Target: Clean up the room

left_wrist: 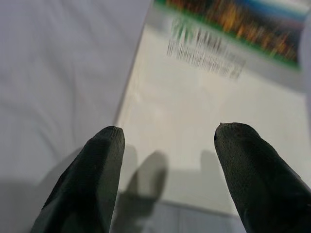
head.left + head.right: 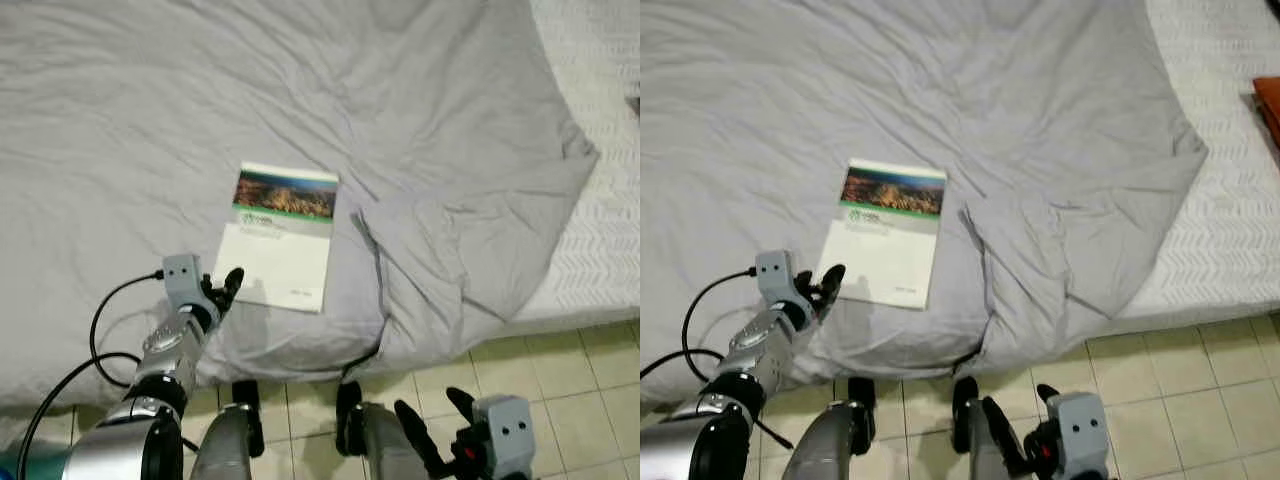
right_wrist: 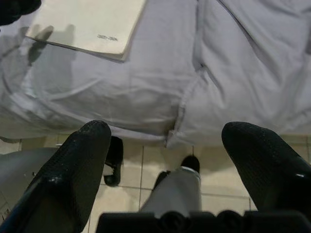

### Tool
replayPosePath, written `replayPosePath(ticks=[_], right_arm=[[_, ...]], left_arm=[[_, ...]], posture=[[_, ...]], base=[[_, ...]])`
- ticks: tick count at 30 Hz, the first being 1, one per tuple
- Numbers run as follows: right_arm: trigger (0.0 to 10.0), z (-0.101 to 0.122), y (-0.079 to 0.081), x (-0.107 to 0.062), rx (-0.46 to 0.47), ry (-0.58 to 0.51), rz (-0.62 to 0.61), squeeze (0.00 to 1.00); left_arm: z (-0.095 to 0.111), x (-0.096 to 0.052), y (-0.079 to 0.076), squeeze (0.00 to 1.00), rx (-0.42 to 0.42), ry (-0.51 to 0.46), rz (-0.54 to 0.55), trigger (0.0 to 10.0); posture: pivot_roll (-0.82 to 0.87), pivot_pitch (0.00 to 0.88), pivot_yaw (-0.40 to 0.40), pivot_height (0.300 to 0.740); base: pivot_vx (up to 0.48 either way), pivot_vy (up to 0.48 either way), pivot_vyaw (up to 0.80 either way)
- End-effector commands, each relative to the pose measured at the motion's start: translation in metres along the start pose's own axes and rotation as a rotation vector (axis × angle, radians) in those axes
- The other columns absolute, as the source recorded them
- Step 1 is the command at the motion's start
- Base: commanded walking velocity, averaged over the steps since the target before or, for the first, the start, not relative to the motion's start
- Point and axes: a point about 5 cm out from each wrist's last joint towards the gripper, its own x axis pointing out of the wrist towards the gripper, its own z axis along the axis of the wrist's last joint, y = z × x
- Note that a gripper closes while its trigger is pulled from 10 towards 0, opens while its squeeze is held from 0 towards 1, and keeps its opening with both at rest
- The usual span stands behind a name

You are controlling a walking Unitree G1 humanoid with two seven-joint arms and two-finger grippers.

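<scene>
Nearest item: right gripper (image 2: 437, 418), high over the tiled floor (image 2: 590, 390) at the near right, fingers spread apart, holding nothing, well apart from the bed. Left gripper (image 2: 224, 289): raised at the near left edge of the bed, fingers parted and empty, tips just at the near left corner of the booklet (image 2: 280, 236). Booklet: white cover with a landscape photo band at its far end, lying flat on the grey duvet (image 2: 400, 120), long axis running near to far, slightly tilted. Booklet lay directly ahead of the left gripper, slightly right; left arm plainly the nearer. White patterned mattress cover (image 2: 600, 230) exposed at far right.
</scene>
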Motion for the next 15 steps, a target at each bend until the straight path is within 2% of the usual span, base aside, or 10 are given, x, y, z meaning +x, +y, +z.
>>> replayPosePath(ticks=[1,5,11,15], right_arm=[[10.0,-0.005,0.000,-0.008,0.011,0.036,-0.013,0.00],[10.0,-0.004,0.003,-0.016,0.012,0.053,-0.006,0.00],[10.0,-0.005,0.003,-0.025,0.010,0.086,-0.004,0.00],[10.0,-0.007,0.003,-0.029,0.010,0.102,0.000,0.00]], left_arm=[[-0.015,-0.007,0.010,0.00,-0.046,0.048,0.044,10.0],[-0.016,-0.008,0.013,0.00,-0.095,0.047,0.062,10.0],[-0.008,-0.010,0.025,0.00,-0.101,0.013,0.126,10.0],[-0.014,-0.013,0.028,0.00,-0.111,0.030,0.138,10.0]], posture=[[-0.32,0.663,-0.106,0.740],[-0.34,0.680,-0.126,0.740],[-0.35,0.696,-0.144,0.740],[-0.35,0.697,-0.146,0.740]], base=[[0.000,0.000,0.00],[0.000,0.000,0.00],[0.000,0.000,0.00],[0.000,0.000,0.00]])
